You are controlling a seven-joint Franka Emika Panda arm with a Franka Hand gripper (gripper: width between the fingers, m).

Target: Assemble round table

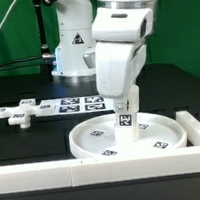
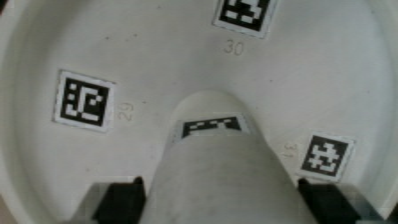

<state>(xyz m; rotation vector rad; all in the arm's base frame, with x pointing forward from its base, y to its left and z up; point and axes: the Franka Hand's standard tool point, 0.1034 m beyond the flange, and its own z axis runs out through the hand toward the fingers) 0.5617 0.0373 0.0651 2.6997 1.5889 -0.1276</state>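
on the black table [image 1: 23, 147], toward the exterior view's right, we see the large rimmed round disc [image 1: 152, 134] lying flat just beside the long white border wall [image 1: 56, 175]. it is white, with small black-and-white square tags on its inner face. over its middle the gripper [image 1: 126, 105] has its two fingers [image 2: 121, 200] pressed on either side of the short cylindrical post [image 2: 222, 160], which also carries a tag. the cross-shaped piece [image 1: 17, 115] lies well apart at the exterior view's left, near the marker board [image 1: 73, 104]. the arm hides the post's upper part. the wrist view shows only part of the disc. we cannot tell whether the post's lower end touches the disc.
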